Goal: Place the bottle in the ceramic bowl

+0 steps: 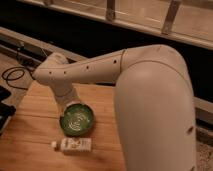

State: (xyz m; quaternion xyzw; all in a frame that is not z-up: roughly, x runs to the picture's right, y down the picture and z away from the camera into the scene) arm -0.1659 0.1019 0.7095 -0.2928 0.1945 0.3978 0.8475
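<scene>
The ceramic bowl (76,120), dark green with a white swirl inside, sits on the wooden table (30,135). The bottle (74,145), whitish with a white cap pointing left and a pale label, lies on its side just in front of the bowl, nearer the camera. My white arm (95,67) reaches from the right, bends at the left and comes down to the bowl's far left rim. My gripper (67,103) is at that lower end, above the rim and apart from the bottle.
The arm's large white body (155,115) fills the right side and hides the table's right part. Black cables (15,75) lie on the floor at the left. A dark object (4,112) is at the table's left edge.
</scene>
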